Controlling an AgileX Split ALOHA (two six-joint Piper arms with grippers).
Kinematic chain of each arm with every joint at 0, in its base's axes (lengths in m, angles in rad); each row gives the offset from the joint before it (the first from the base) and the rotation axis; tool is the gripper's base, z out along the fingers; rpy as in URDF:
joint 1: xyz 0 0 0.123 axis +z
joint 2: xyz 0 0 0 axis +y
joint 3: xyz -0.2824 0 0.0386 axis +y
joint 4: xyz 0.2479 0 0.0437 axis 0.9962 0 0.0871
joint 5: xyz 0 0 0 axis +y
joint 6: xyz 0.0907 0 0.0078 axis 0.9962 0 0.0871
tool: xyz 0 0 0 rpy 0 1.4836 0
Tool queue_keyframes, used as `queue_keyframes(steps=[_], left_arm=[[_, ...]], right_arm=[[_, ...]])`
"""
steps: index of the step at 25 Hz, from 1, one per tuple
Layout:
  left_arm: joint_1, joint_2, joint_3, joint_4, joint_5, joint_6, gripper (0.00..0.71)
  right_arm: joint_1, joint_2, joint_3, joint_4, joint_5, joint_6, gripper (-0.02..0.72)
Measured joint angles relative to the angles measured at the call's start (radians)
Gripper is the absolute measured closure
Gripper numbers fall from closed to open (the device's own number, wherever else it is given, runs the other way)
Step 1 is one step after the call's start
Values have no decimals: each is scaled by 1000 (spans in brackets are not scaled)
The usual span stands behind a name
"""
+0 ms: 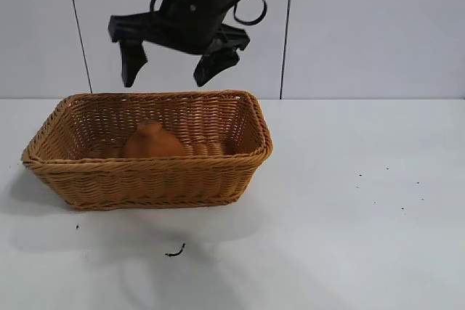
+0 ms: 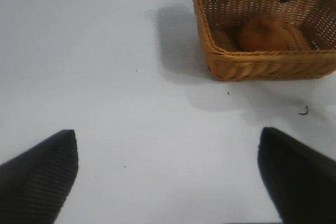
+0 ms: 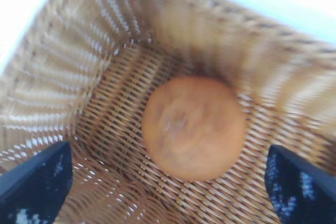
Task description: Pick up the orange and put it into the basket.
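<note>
The dull-orange lumpy orange (image 1: 151, 141) lies inside the tan wicker basket (image 1: 145, 179) on the white table. My right gripper (image 1: 173, 70) hangs open and empty above the basket, apart from the fruit. In the right wrist view the orange (image 3: 194, 128) rests on the basket's woven floor (image 3: 110, 129), with the open gripper (image 3: 169, 184) above it. My left gripper (image 2: 168, 174) is open and empty over bare table, well away from the basket (image 2: 252, 66) and the orange (image 2: 262, 34). The left gripper does not show in the exterior view.
A small dark scrap (image 1: 175, 253) lies on the table in front of the basket, and also shows in the left wrist view (image 2: 303, 111). Tiny dark specks (image 1: 385, 186) dot the table to the right. A white panelled wall stands behind.
</note>
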State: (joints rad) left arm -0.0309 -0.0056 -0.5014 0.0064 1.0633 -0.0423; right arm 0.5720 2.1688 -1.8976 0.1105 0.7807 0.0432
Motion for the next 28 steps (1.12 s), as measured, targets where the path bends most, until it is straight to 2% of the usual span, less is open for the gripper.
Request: queue_keyframes(steps=[8, 13, 14, 17, 20, 23, 28], left_arm=[[0, 0, 0, 0, 0, 0, 44], [0, 0, 0, 0, 0, 0, 44], [0, 0, 0, 0, 0, 0, 44], [0, 0, 0, 0, 0, 0, 44], [0, 0, 0, 0, 0, 0, 44], [0, 0, 0, 0, 0, 0, 44], [0, 0, 0, 0, 0, 0, 44]], right_arm=[[-243, -8, 0, -89, 150, 0, 10], [-404, -8, 0, -98, 204, 0, 10], [-404, -8, 0, -98, 204, 0, 10], [-507, -8, 0, -100, 257, 0, 10], [-554, -8, 0, -110, 315, 0, 10], [-582, -8, 0, -126, 408, 0, 10], [-591, -39, 52, -155, 431, -6, 10]])
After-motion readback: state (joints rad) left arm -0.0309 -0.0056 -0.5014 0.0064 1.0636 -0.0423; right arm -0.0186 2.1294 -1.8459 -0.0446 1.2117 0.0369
